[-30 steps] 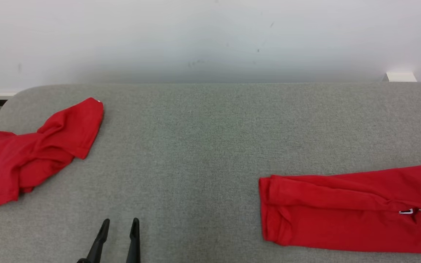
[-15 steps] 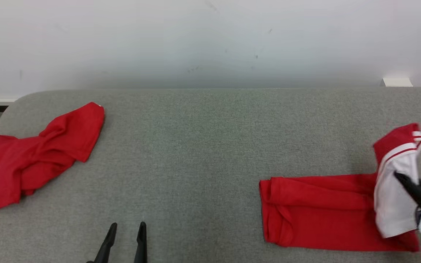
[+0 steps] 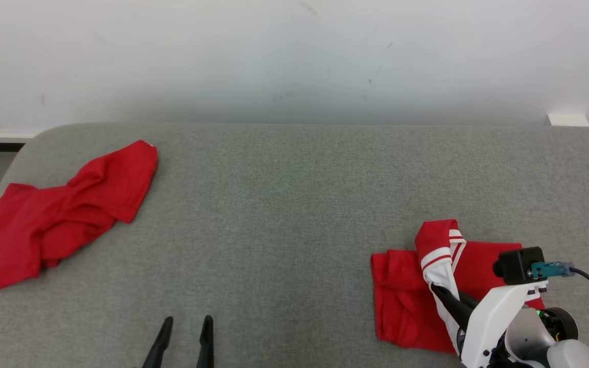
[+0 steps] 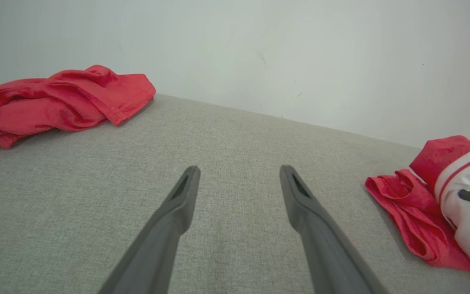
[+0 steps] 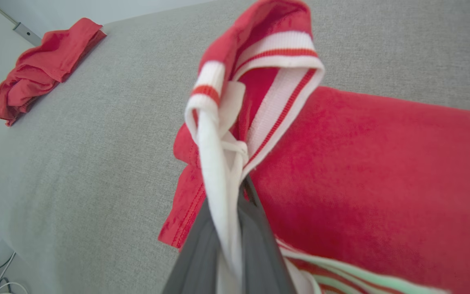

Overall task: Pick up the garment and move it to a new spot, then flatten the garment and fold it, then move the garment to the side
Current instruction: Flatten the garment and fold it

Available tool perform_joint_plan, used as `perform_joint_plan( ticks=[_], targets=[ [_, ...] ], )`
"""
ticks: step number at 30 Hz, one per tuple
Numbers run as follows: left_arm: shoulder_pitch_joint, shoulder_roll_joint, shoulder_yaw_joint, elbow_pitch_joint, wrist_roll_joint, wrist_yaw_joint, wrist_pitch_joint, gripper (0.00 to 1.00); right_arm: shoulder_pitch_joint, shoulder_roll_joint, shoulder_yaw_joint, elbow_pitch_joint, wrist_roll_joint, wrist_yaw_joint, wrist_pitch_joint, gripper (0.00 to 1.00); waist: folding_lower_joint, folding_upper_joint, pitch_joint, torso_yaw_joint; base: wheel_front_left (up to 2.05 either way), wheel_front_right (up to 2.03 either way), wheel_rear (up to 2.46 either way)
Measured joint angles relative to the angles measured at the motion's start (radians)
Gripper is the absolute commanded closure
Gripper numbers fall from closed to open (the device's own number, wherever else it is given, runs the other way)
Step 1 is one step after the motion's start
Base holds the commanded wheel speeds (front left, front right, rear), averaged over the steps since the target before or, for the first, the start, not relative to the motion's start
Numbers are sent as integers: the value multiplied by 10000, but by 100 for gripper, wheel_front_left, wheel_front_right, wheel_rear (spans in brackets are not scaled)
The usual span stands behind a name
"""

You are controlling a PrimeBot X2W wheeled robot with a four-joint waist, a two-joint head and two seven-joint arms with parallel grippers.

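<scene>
The garment (image 3: 402, 299) is red with a white striped waistband (image 3: 440, 255). It lies at the near right of the grey padded surface (image 3: 294, 204). My right gripper (image 3: 435, 289) is shut on the waistband and holds that end lifted and doubled back over the red legs. The right wrist view shows the white band (image 5: 259, 81) pinched between the grey fingers (image 5: 259, 253), above the red cloth (image 5: 361, 163). My left gripper (image 3: 187, 321) is open and holds nothing, low over the surface at the near middle, well left of the garment (image 4: 410, 220).
A second red garment (image 3: 64, 214) lies crumpled at the far left, near the surface's rounded left edge. It also appears in the wrist views (image 4: 55, 98) (image 5: 43, 65). A pale wall (image 3: 294, 61) stands right behind the surface.
My right gripper came in from the right with the waistband end and carried it left over the garment, so the garment now lies much shorter. The head camera shifted a little.
</scene>
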Motion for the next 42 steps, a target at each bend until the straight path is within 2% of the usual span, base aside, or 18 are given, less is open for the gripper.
perform_joint_plan(
  ticks=[9, 10, 11, 12, 17, 23, 26, 32, 36, 42],
  targets=[
    [19, 2, -29, 52, -61, 61, 0, 0, -238, 640, 132, 742, -343, -2, -621, 100, 0, 0, -2, 59, 0, 0, 0],
    [22, 0, -50, 58, -73, 73, 0, 0, -254, 715, 173, 771, -337, -2, -688, 82, 0, 0, -7, 53, 0, 0, 0],
    [25, 0, -63, 61, -84, 77, 0, 0, -278, 784, 232, 775, -337, -2, -832, 45, 0, 0, -13, 43, 0, 0, 0],
    [28, 0, -61, 63, -98, 88, 0, 0, -317, 848, 263, 763, -320, -2, -1034, 0, 0, 0, -20, 27, 0, 0, 0],
    [85, 0, -56, 65, -132, 119, 0, 0, -423, 1172, 606, 481, 270, -2, -1791, 0, -1, 0, -62, -130, 0, 0, 0],
    [189, 0, 44, 38, -42, 69, 0, 0, -331, 1258, 756, -422, 807, 0, -2867, 0, 0, 0, -69, -464, 0, 0, 0],
    [209, 0, 146, 4, -2, 36, 0, 0, -83, 1195, 476, -755, 391, 0, -3392, 0, 0, 0, -129, -606, 0, 0, 0],
    [278, 0, 293, -109, 44, 2, 0, 0, 620, 255, -384, -1210, -1041, 0, -4746, 0, -1, 0, -359, -821, 0, 0, 0],
    [327, 0, 389, -150, 96, -13, 0, 0, 1171, -385, -947, -1045, -1971, 0, -5626, 0, -1, 0, -539, -943, 0, 0, 0],
    [489, 2, 621, -150, 159, -92, 0, 0, 2051, -685, -1789, -453, -2704, 0, -7191, 0, -1, 0, -839, -1104, 0, 0, 0]
  ],
)
